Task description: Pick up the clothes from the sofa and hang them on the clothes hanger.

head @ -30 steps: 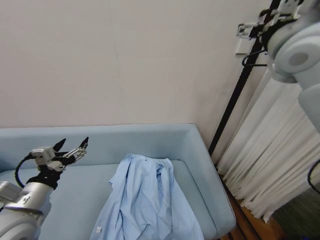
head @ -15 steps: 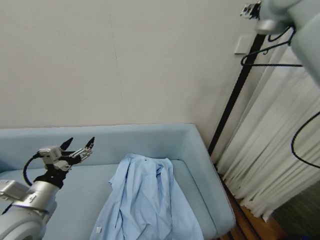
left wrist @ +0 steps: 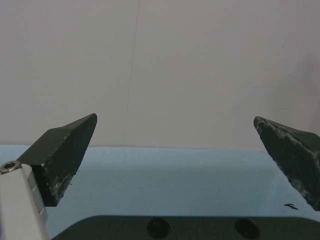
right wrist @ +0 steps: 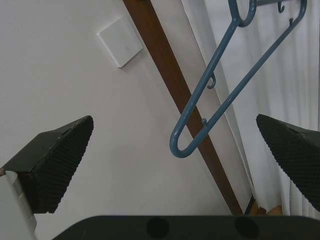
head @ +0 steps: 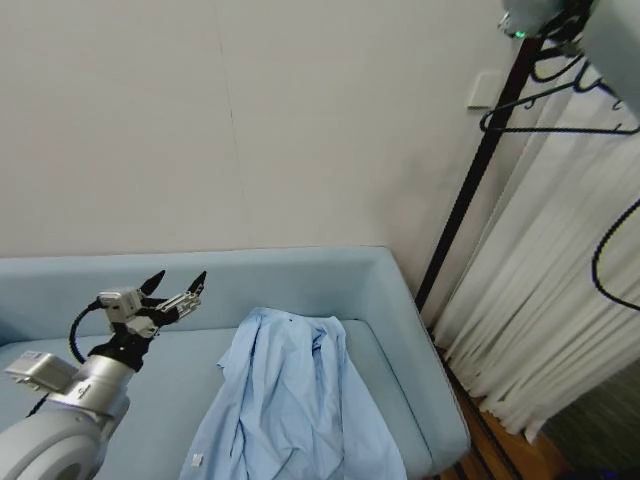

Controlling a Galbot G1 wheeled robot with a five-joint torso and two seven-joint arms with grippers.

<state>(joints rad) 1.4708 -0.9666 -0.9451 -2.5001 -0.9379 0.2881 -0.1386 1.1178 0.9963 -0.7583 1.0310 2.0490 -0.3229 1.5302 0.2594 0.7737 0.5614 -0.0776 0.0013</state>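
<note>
Light blue shirt (head: 295, 400) lies crumpled on the sofa (head: 405, 330) seat, toward the right end. Its collar is near the backrest and its body runs down to the front edge. 1 small tag shows at the hem.

Left tool (head: 180, 280) hovers over the seat just left of the shirt, not touching it. Its 2 fingers are spread apart with nothing between them, and it points at the backrest and wall (left wrist: 200, 60).

Right tool (right wrist: 175, 120) is raised high beside the stand pole (head: 465, 210), fingers wide apart and holding nothing. The blue hanger (right wrist: 174, 144) hangs beyond them, no contact. A white wall plate (right wrist: 120, 40) sits just beside the pole. Curtain (head: 540, 320) hangs off the sofa's right end.
</note>
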